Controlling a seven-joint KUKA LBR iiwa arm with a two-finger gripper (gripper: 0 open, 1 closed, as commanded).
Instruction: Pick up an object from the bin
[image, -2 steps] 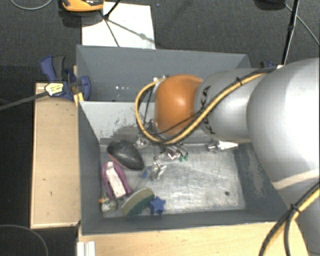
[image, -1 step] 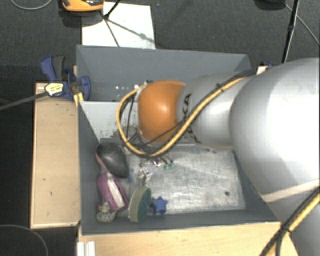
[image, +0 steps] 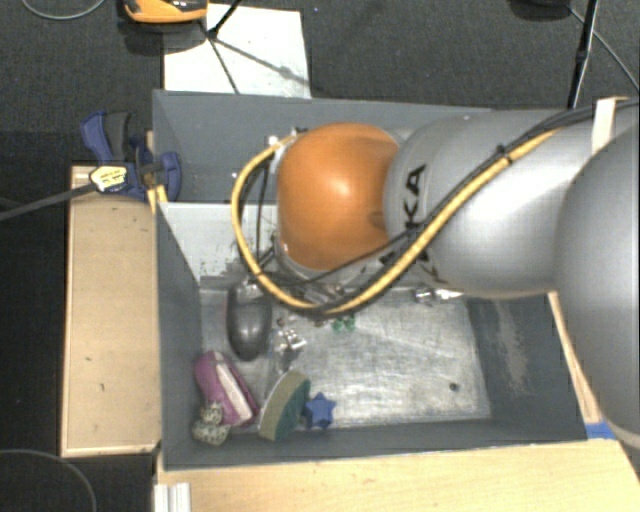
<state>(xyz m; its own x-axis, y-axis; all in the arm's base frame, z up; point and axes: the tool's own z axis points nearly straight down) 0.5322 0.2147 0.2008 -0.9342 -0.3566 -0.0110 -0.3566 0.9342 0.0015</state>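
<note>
Gripper (image: 290, 338) low in bin's (image: 420, 362) left half, mostly under orange wrist cover (image: 335, 190); open or shut, can't tell. Nearest obj: dark grey oval lump (image: 248, 328) just beside it on view-left, green/yellow sponge (image: 283, 405) near, below.

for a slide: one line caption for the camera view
KUKA arm low in the grey bin, gripper beside a grey oval lump, blue star nearby

Small green thing (image: 344, 323) partly under orange cover (image: 335, 195), too small to identify, arm (image: 520, 210) cut by right edge, back floor of bin (image: 183, 300) hidden beneath
</note>
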